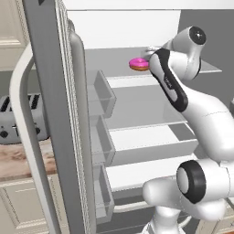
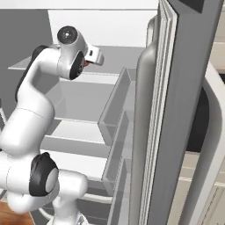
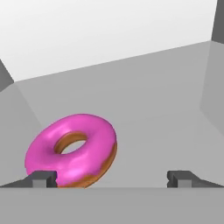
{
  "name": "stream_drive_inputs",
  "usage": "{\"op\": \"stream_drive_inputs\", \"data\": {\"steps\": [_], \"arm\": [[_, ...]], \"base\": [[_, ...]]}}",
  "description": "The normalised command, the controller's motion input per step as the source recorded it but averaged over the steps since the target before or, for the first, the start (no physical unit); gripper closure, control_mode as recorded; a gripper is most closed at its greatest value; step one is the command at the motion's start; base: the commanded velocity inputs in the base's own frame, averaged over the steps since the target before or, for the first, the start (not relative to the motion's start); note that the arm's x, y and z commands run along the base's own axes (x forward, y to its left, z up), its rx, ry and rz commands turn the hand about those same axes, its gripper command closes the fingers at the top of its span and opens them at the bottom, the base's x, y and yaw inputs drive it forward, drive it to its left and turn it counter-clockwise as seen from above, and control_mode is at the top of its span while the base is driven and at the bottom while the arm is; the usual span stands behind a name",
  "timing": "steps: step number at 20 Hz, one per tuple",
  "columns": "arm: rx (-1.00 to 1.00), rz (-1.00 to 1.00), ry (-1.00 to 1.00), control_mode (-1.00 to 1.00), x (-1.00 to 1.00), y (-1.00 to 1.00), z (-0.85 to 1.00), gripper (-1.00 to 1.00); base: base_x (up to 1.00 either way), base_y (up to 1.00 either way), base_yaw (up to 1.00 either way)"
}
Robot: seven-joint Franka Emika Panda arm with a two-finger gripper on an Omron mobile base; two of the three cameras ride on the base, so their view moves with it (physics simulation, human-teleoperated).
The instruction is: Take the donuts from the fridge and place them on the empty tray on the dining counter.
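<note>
Jaws of the gripper [image 3: 111,178] stand wide apart and hold nothing, low over the upper fridge shelf [image 1: 114,61]. Just ahead of them lies the pink donut [image 3: 72,149], flat on that shelf; the left finger tip [image 3: 43,178] sits close against its near rim, whether touching I cannot tell, while the right tip has bare grey shelf before it. To the right of the donut the shelf runs open to the side wall, and behind the donut it runs open to the white back wall of the fridge [image 1: 123,27]. From the left base view the donut [image 1: 139,64] shows near the shelf's front edge, the arm's wrist close on its right. Left of the donut the open door [image 1: 59,119] stands edge-on with its stacked bins [image 1: 103,132]. Beyond the door, a toaster [image 1: 13,121] sits on a marbled bench [image 1: 18,160].
</note>
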Motion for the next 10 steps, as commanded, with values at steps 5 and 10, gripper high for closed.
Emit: {"op": "stream_drive_inputs", "data": {"steps": [5, 10], "arm": [[0.0, 0.0, 0.06, -1.0, 0.44, 0.0, -0.01, -1.0], [0.01, 0.0, 0.09, -1.0, 0.42, 0.0, -0.04, -1.0]], "base": [[0.0, 0.0, 0.0], [0.0, 0.0, 0.0]]}}
